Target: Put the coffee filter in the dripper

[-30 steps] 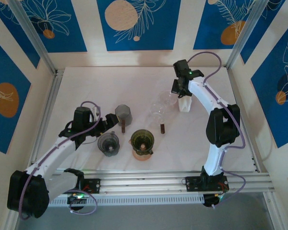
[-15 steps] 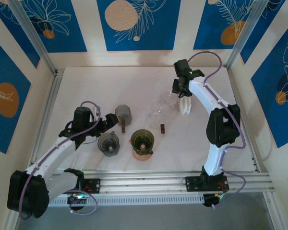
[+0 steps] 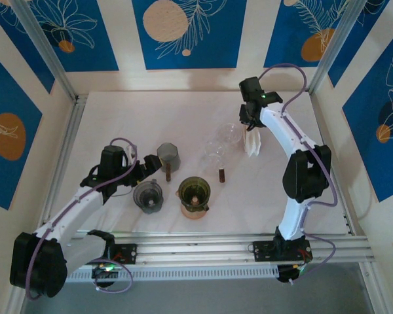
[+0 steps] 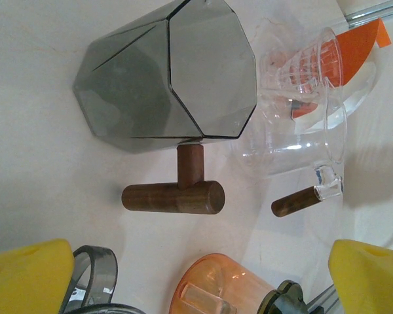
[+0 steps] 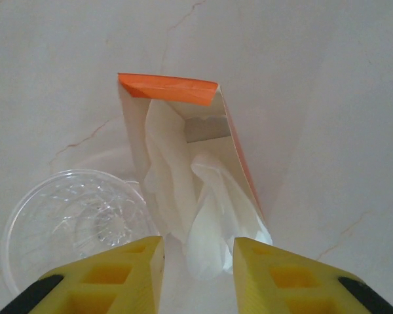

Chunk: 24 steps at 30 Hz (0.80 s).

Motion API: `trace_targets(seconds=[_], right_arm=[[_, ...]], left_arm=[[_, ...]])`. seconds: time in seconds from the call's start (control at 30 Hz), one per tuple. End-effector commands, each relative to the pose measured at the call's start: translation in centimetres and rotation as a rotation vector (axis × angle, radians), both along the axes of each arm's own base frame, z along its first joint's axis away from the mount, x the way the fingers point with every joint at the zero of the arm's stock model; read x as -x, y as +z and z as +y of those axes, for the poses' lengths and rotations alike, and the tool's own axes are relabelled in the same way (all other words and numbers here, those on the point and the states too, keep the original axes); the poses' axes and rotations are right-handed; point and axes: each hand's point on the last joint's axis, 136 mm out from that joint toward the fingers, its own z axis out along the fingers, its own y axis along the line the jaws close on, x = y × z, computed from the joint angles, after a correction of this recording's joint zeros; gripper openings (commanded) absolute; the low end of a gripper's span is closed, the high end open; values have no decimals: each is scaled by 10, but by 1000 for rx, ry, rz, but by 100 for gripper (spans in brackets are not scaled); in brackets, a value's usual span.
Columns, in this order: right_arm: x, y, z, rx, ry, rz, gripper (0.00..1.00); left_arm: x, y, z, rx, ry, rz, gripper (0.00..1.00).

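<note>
Right wrist view: a white paper coffee filter (image 5: 183, 183) spills out of the open end of an orange-and-white cardboard box (image 5: 167, 88) lying flat on the pale marbled worktop (image 5: 327, 98). The right gripper (image 5: 198, 252) points at the box mouth, and its yellow fingers (image 5: 128, 261) stand apart. The crumpled free end of the filter reaches into the gap between the fingertips, and the fingers do not clamp it. Whether paper and pads touch cannot be told. A clear ribbed glass dripper (image 5: 72, 219) stands on the worktop just beside the box, ahead of the left-hand finger of this view. The filter lies outside it.

Left wrist view: the left gripper (image 4: 203, 261) has its fingers wide apart and holds nothing. Ahead of it lies a smoky grey octagonal cup with a wooden handle (image 4: 164, 78). Beyond the cup stands a clear glass carafe with a wooden grip (image 4: 295, 150).
</note>
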Motion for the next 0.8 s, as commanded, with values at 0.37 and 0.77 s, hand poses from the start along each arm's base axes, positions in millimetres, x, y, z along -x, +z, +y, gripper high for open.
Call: trace_targets(seconds=[0.37, 0.77], right_arm=[[-18, -13, -8, 85, -15, 49, 28], [-27, -24, -8, 100, -14, 74, 28]], left_arm=[[-5, 12, -7, 15, -23, -19, 100], [-5, 10, -7, 13, -22, -18, 100]])
